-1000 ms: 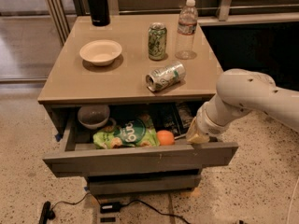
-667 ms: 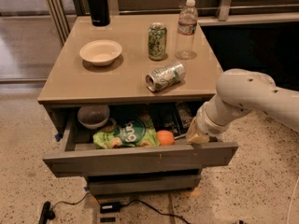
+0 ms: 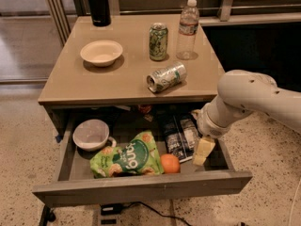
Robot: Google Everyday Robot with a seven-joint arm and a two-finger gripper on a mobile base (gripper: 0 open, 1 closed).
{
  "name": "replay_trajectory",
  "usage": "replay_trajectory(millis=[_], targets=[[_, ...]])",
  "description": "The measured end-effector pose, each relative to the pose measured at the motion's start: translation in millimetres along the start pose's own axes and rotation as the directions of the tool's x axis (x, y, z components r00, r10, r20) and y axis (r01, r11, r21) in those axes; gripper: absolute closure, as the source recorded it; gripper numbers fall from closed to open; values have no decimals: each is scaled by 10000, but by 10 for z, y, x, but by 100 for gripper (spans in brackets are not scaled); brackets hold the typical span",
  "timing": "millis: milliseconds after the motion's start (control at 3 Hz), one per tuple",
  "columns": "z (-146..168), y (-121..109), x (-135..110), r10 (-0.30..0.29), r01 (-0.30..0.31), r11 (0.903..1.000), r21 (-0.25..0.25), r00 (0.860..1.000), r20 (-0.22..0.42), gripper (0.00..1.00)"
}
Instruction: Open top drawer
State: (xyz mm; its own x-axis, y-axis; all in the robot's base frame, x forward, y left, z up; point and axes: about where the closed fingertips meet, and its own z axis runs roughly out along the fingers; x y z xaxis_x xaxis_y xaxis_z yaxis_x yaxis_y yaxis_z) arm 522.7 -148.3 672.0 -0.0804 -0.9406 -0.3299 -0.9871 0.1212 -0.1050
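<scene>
Under the table (image 3: pixel 70 84), top drawer (image 3: pixel 141 188) open; hand (image 3: pixel 202 152) inside its front corner, grip unclear.

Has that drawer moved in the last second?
Yes. The top drawer has slid further out from under the table, toward the camera, with the gripper inside its right end.

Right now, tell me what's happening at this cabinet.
The robot's arm reaches down into the right side of the top drawer, which stands well open. Its gripper hangs just behind the drawer front, right of an orange. The drawer also holds a green snack bag, a white bowl and dark packets. On the tabletop sit a cream bowl, an upright can, a can on its side and a water bottle.
</scene>
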Motion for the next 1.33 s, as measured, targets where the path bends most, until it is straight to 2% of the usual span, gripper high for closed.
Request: replay_trajectory(millis=[333, 1000, 1333], targets=[[0, 0, 0, 0, 0, 10000, 0, 10000, 0, 0], [0, 0, 0, 0, 0, 10000, -1, 10000, 0, 42], [1, 0, 0, -1, 1, 10000, -2, 10000, 0, 74]])
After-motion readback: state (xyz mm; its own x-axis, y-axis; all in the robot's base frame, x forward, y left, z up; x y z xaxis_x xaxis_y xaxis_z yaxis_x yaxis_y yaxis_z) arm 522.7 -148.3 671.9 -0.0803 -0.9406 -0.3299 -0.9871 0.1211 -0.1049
